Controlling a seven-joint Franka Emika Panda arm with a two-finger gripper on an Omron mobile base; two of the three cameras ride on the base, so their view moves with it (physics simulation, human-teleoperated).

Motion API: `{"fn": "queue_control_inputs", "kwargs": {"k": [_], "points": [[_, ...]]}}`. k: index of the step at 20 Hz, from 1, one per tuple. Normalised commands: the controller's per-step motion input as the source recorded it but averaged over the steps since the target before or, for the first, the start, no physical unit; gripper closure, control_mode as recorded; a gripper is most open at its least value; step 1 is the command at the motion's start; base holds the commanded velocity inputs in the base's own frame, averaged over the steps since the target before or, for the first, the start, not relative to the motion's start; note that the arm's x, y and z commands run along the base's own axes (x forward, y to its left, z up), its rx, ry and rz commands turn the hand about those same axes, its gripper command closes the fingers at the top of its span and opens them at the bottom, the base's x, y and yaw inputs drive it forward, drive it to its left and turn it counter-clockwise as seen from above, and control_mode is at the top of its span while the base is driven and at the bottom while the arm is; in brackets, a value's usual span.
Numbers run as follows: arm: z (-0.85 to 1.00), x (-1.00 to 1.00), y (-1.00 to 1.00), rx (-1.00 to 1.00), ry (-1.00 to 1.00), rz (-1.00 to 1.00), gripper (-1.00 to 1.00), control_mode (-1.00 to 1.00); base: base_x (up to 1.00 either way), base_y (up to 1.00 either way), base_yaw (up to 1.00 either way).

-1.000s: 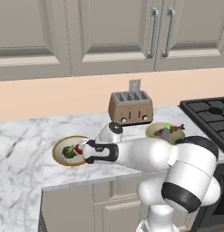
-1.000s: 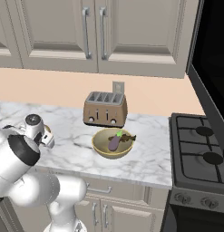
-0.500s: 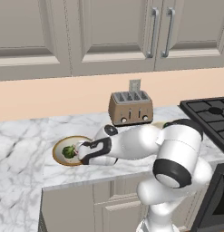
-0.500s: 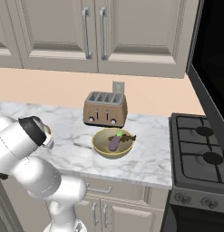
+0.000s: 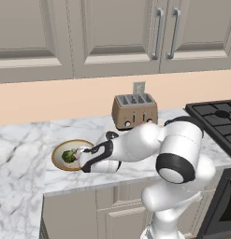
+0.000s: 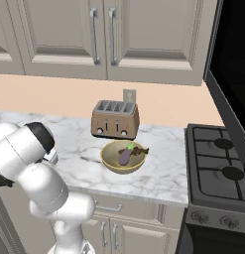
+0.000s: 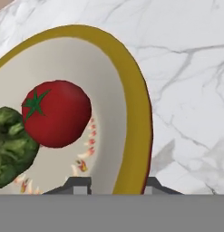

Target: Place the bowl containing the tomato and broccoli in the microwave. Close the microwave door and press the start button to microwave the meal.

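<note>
The arm reaches low and to its left over the marble tabletop (image 5: 23,186), its tool (image 7: 117,185) set at the near edge of the bowl (image 5: 61,161); in the hand view one fingertip (image 7: 77,185) rises inside the gold rim and the other outside it, the jaws partly drawn in and straddling the rim, though whether the pads actually press it cannot be told; the bowl sits flat on the tabletop left of the toaster (image 5: 134,110), holding the tomato (image 7: 56,113) with the broccoli (image 7: 11,145) touching it; in the right base view a deeper bowl (image 6: 123,158) with a purple vegetable stands in front of the toaster, beside the stove (image 6: 218,173).
</note>
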Motion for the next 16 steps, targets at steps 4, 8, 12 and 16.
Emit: {"fn": "queue_control_inputs", "kwargs": {"k": [4,8,12,16], "points": [[0.07,0.00,-0.18,0.02,0.00,-0.02,1.00,-1.00,0.00,0.00,0.00],[0.39,0.00,-0.39,0.08,-0.03,-0.06,1.00,-1.00,0.00,0.00,0.00],[0.46,0.00,-0.39,0.08,-0.03,-0.06,1.00,-1.00,0.00,0.00,0.00],[0.38,0.00,-0.57,0.22,-0.07,-0.04,1.00,-1.00,0.00,0.00,0.00]]}}
